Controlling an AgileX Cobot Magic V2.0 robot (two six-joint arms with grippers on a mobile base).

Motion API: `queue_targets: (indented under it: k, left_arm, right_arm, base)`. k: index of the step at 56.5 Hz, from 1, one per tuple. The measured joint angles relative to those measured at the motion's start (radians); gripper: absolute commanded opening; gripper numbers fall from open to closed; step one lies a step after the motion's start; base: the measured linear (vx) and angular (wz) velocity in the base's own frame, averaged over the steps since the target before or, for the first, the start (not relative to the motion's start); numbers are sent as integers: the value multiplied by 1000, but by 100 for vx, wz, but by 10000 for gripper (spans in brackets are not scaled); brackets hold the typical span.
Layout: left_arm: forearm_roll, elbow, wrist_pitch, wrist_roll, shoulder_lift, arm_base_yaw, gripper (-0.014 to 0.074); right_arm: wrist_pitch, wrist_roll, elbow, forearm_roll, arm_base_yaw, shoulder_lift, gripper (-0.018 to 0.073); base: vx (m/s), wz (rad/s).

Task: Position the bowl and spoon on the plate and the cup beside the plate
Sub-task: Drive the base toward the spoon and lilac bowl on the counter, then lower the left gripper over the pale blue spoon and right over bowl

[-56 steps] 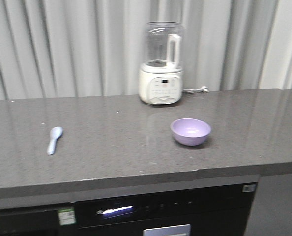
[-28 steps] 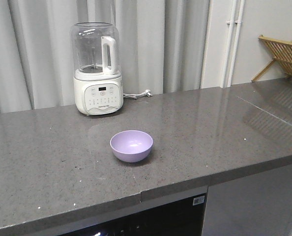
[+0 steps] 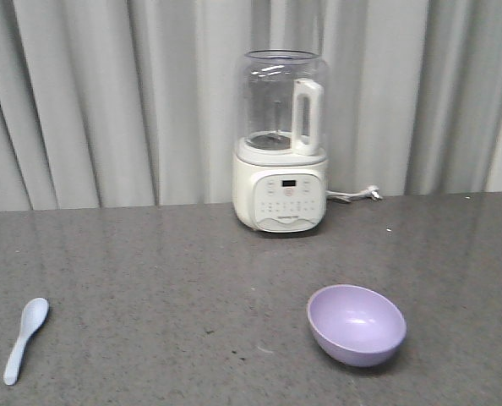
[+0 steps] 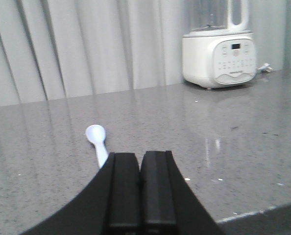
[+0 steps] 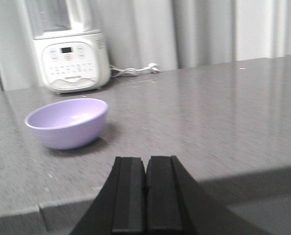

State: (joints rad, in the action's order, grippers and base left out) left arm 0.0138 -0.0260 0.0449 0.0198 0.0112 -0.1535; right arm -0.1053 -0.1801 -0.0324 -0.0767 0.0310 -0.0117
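Note:
The lavender bowl [image 3: 357, 324] sits empty on the grey counter at the front right; the right wrist view shows this bowl [image 5: 67, 122] to the left, beyond my right gripper [image 5: 146, 164], which is shut on nothing near the counter's front edge. The pale blue spoon [image 3: 26, 338] lies flat at the far left. In the left wrist view the spoon [image 4: 97, 142] lies just ahead of my left gripper [image 4: 139, 159], whose jaws are pressed together and empty. The plate and the cup are out of view.
A white blender with a clear jug [image 3: 281, 144] stands at the back of the grey counter [image 3: 175, 288], its cord trailing right. Grey curtains hang behind. The counter's front edge [image 5: 263, 174] runs just under my right gripper.
The front view has swung: from the counter's right end with a wooden rack half a second ago, back left and closer, so the spoon shows again. The bowl and the spoon lie where they were.

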Motion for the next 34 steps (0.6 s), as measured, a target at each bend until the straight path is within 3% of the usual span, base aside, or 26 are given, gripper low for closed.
queue_targets:
  k: [17, 34]
  left_arm:
    - [0, 0, 0, 0, 0, 0, 3]
    - [0, 0, 0, 0, 0, 0, 3]
  right_arm:
    - [0, 0, 0, 0, 0, 0, -8]
    - [0, 0, 0, 0, 0, 0, -8]
  base:
    - [28, 35]
    - [11, -1]
